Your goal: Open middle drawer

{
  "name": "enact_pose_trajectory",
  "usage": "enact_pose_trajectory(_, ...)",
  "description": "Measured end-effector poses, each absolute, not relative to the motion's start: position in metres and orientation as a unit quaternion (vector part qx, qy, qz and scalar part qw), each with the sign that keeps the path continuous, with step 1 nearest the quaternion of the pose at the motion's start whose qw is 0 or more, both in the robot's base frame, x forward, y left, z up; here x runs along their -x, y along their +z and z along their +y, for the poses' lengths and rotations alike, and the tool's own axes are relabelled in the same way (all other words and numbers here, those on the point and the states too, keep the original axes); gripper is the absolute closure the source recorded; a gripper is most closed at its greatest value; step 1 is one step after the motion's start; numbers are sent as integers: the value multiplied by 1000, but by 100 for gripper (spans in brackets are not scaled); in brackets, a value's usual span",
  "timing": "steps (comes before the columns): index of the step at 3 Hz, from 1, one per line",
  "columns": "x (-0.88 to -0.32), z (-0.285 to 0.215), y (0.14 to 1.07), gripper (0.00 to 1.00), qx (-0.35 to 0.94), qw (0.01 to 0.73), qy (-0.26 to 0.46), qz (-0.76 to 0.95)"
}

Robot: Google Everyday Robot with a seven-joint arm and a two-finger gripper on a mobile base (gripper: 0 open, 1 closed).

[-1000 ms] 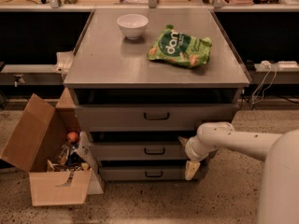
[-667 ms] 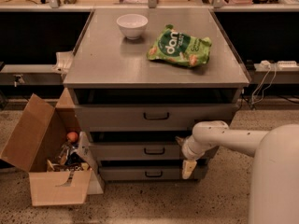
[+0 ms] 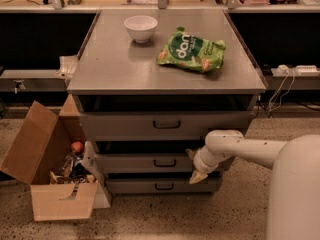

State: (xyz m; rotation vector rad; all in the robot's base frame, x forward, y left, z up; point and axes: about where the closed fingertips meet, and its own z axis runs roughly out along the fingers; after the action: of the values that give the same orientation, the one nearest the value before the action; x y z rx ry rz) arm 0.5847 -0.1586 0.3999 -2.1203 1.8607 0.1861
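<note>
The middle drawer is the grey front of medium size between two others in the metal cabinet, with a small black bar handle. It looks shut. My gripper is at the right part of this drawer front, a short way right of the handle and not on it. Its fingers are spread, one fingertip up and one down, with nothing held. The white arm comes in from the right.
The wider top drawer and narrower bottom drawer sit above and below. On the cabinet top are a white bowl and a green snack bag. An open cardboard box of clutter stands on the floor at left.
My gripper has moved a little to the left along the middle drawer front, closer to the handle. The drawers have not moved.
</note>
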Motion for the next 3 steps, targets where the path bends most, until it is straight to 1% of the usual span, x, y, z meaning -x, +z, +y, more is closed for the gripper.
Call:
enact_pose_trajectory(1, -585, -159, 406, 63, 741, 157, 65, 650)
enact_pose_trajectory(2, -586, -159, 409, 84, 741, 157, 65, 650)
enact_pose_trajectory(3, -587, -159, 413, 100, 741, 157, 66, 650)
